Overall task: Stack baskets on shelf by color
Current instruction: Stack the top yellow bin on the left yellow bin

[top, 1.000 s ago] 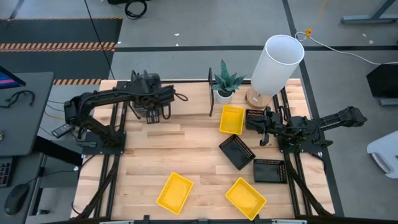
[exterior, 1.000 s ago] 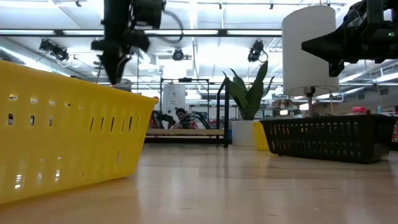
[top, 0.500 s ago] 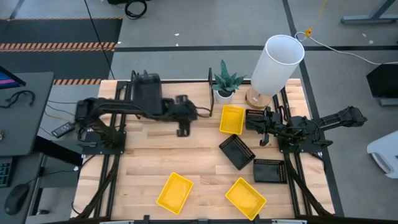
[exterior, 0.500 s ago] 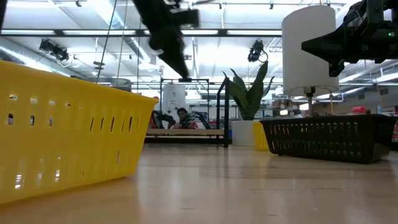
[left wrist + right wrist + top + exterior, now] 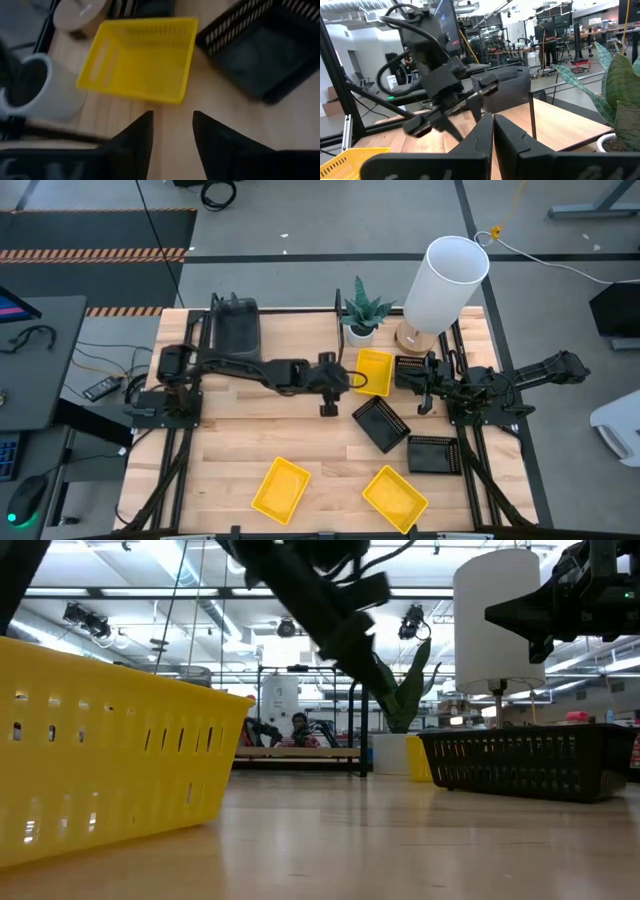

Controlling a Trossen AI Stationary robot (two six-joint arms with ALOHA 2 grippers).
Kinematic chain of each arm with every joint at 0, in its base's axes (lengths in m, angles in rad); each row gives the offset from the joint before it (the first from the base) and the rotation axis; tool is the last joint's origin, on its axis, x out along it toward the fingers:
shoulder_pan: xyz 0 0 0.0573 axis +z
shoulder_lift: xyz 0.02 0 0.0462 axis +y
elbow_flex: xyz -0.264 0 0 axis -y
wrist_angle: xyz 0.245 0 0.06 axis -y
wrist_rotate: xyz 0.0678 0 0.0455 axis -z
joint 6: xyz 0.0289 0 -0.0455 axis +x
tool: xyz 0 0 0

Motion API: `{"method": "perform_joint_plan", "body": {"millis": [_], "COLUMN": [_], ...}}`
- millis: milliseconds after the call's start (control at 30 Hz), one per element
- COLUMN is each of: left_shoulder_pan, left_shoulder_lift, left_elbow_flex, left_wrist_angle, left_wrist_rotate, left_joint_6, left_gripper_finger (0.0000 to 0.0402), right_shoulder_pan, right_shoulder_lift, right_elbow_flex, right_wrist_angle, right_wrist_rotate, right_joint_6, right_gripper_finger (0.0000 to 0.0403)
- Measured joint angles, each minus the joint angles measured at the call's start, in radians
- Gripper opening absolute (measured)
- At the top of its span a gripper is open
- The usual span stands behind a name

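My left gripper (image 5: pixel 340 380) is open and empty, reaching from the left toward a yellow basket (image 5: pixel 373 372) that rests on its base just beyond the fingertips (image 5: pixel 142 60). A dark grey bin (image 5: pixel 235 330) sits at the far left on the light wooden shelf (image 5: pixel 300 330). Two more yellow baskets (image 5: pixel 281 488) (image 5: pixel 395 498) lie near the table's front edge. Black mesh baskets lie at the right (image 5: pixel 380 423) (image 5: pixel 433 453) (image 5: pixel 412 370). My right gripper (image 5: pixel 425 385) is shut and empty, held above the table at the right.
A potted plant (image 5: pixel 360 315) and a white lamp (image 5: pixel 445 280) stand at the far side, close to the yellow basket. The plant's white pot (image 5: pixel 45 95) shows beside my left gripper. A black mesh basket (image 5: pixel 265 55) lies just past the yellow one.
My left gripper has swung from the grey bin at the far left toward the table's right, ending beside the middle yellow basket. The grey bin stays where it was. My right arm has kept still.
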Motion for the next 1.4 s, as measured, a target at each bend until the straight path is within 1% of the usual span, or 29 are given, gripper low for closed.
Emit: {"method": "perform_joint_plan", "body": {"millis": [100,200,367,467,600,800,933,1133,1300,1400], "left_shoulder_pan": [0.000,0.004,0.005,0.008,0.016,0.035,0.043,0.043,0.042,0.042], "left_shoulder_lift": [0.061,0.123,0.203,0.232,0.247,0.271,0.290,0.301,0.301,0.301], "left_elbow_flex": [0.083,0.162,0.245,0.259,0.257,0.258,0.256,0.256,0.256,0.256], "left_wrist_angle": [0.003,-0.008,-0.041,-0.041,-0.018,-0.008,-0.014,-0.013,-0.029,-0.029], "left_wrist_rotate": [0.007,0.043,0.051,0.054,0.052,0.066,0.095,0.094,0.095,0.094], "left_joint_6": [0.002,0.008,0.054,0.067,0.123,0.131,0.131,0.132,0.163,0.186], "left_gripper_finger": [0.0136,0.0133,0.0150,0.0169,0.0191,0.0200,0.0187,0.0159,0.0122,0.0091], "right_shoulder_pan": [0.000,0.000,0.000,0.000,0.000,0.000,0.000,0.000,0.000,0.000], "right_shoulder_lift": [0.000,0.000,0.000,0.000,0.000,0.000,0.000,0.000,0.000,0.000], "right_elbow_flex": [0.000,0.000,0.000,0.000,0.000,0.000,0.000,0.000,0.000,0.000], "right_wrist_angle": [0.000,0.000,0.001,0.000,0.000,0.001,0.000,-0.001,0.000,0.000], "right_wrist_rotate": [0.000,0.000,0.000,0.000,0.000,0.000,0.000,0.000,0.000,0.000], "right_joint_6": [0.000,0.000,0.000,0.000,0.000,0.000,0.000,0.000,0.000,0.000], "right_gripper_finger": [0.0019,0.0019,0.0019,0.0019,0.0019,0.0019,0.0019,0.0019,0.0019,0.0019]}}
